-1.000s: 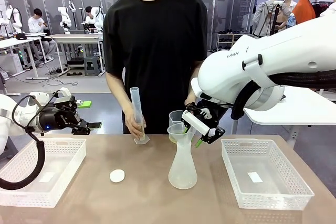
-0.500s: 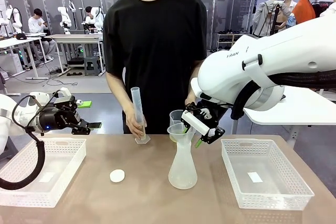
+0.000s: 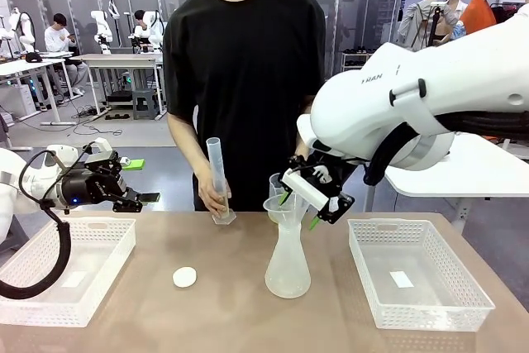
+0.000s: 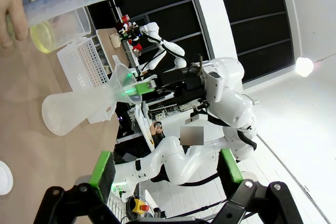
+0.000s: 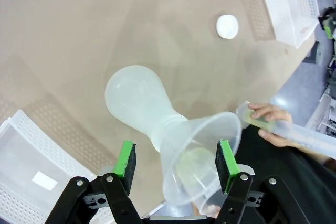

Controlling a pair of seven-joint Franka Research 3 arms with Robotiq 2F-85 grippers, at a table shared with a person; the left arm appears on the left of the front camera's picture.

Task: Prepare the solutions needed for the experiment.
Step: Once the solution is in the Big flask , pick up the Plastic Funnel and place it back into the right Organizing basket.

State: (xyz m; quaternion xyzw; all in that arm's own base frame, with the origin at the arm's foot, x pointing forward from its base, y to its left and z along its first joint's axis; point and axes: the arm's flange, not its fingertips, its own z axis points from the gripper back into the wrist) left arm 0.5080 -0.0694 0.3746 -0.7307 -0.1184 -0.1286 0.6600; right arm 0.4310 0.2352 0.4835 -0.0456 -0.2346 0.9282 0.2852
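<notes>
Two green pads (image 5: 125, 165) on your right jaws sit spread on either side of the funnel (image 5: 202, 148) and aren't clamped on it. One pad is right at the flared rim, while the other stands clear with a visible gap, so the jaws are open and holding nothing.

The funnel sits in the neck of the flask (image 5: 134, 98), which stands on the worktop (image 5: 79, 30). The pale yellow solution (image 4: 44, 36) is just a shallow layer in the beaker (image 3: 277, 185) right behind the flask, on the person's side. The person's hand (image 3: 213, 196) holds a graduated cylinder (image 3: 215, 173) on the worktop nearby.

My read is that the step is handling that funnel. If you go for a grip, shift sideways first so the cone is centred between the pads. If you close off-centre, one pad will shove the rim and could rock the flask or nudge the beaker. Take it low on the cone, squeeze gently because it looks like thin plastic, and lift straight up out of the neck.

Your left jaws are wide open and empty, hanging above the left basket (image 3: 50, 307), well out of the way.
</notes>
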